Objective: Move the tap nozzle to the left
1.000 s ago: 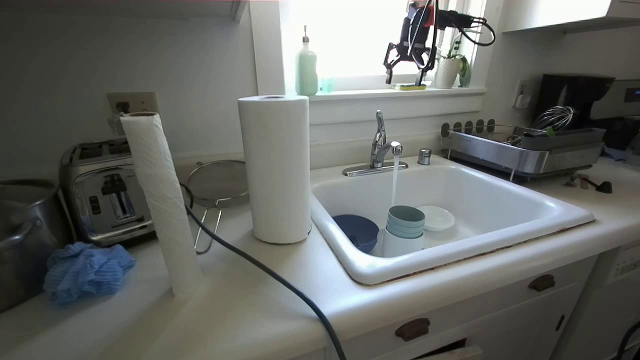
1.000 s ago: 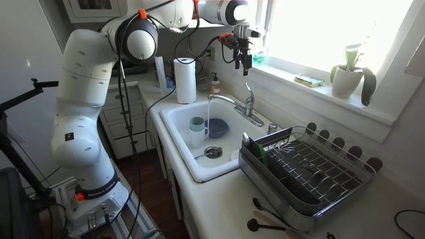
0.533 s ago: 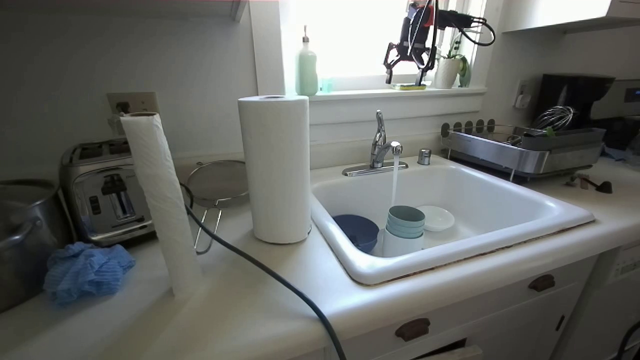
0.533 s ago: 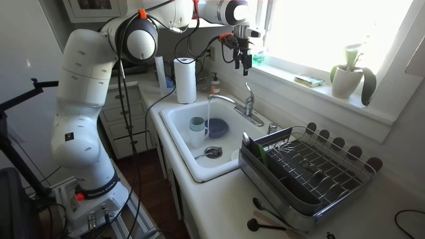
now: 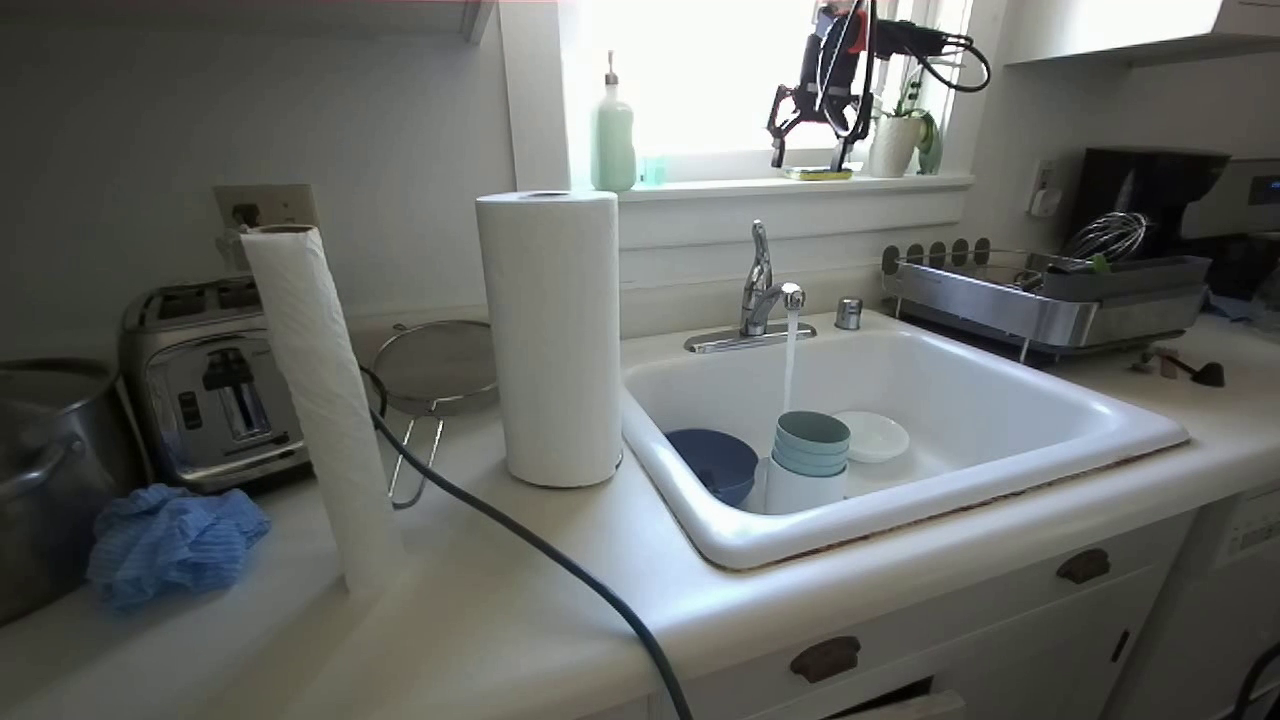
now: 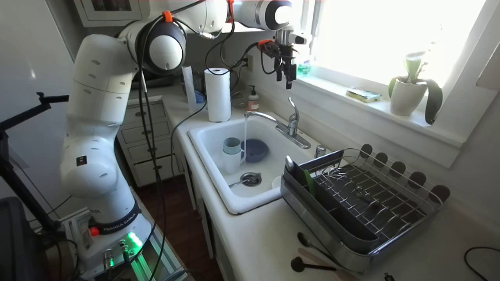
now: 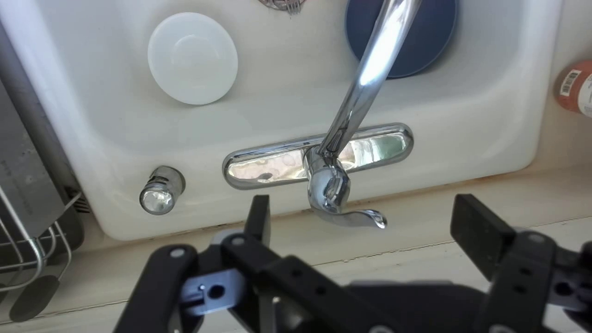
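The tap nozzle is a shiny chrome spout, seen in both exterior views (image 5: 772,298) (image 6: 263,114), with an upright lever handle (image 6: 293,117) at its base. Water runs from its end into the sink. In the wrist view the spout (image 7: 370,69) slants up and right from its base, over a dark blue bowl (image 7: 421,41). My gripper (image 6: 284,82) is open and empty, pointing down, above the tap by the window. It also shows open in an exterior view (image 5: 808,162). In the wrist view its fingers (image 7: 360,201) stand wide apart either side of the lever, without touching it.
The white sink (image 6: 211,168) holds stacked cups (image 6: 232,150) and a white dish (image 7: 193,58). A dish rack (image 6: 332,218) stands beside it, a paper towel roll (image 5: 550,340) on the opposite side. The windowsill bears a sponge (image 6: 363,95), a potted plant (image 6: 408,95) and a green soap bottle (image 5: 613,140).
The arm, gripper and tap have not moved. Green lights on the robot's base are now lit; they were dark before.
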Tool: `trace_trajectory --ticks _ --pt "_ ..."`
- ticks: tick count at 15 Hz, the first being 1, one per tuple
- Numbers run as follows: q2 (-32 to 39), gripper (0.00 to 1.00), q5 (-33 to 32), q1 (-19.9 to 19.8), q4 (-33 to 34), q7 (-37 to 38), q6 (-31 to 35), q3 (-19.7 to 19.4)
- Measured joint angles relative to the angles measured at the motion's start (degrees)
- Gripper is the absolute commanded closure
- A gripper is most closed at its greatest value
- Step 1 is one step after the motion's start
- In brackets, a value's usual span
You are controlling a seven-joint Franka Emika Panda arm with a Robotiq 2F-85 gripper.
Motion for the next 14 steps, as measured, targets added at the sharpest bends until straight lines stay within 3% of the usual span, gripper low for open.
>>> trace_trajectory --ticks 6,7,8,14 --pt "1.3 0.0 0.0 0.4 0.0 0.1 2.5 0.1" --pt "2.1 0.25 0.0 0.7 0.0 0.6 4.1 0.1" --pt "2.9 0.26 0.0 0.9 0.0 1.4 6.0 0.1" --pt "6.9 0.69 -0.4 1.9 0.0 9.2 16.9 -0.6"
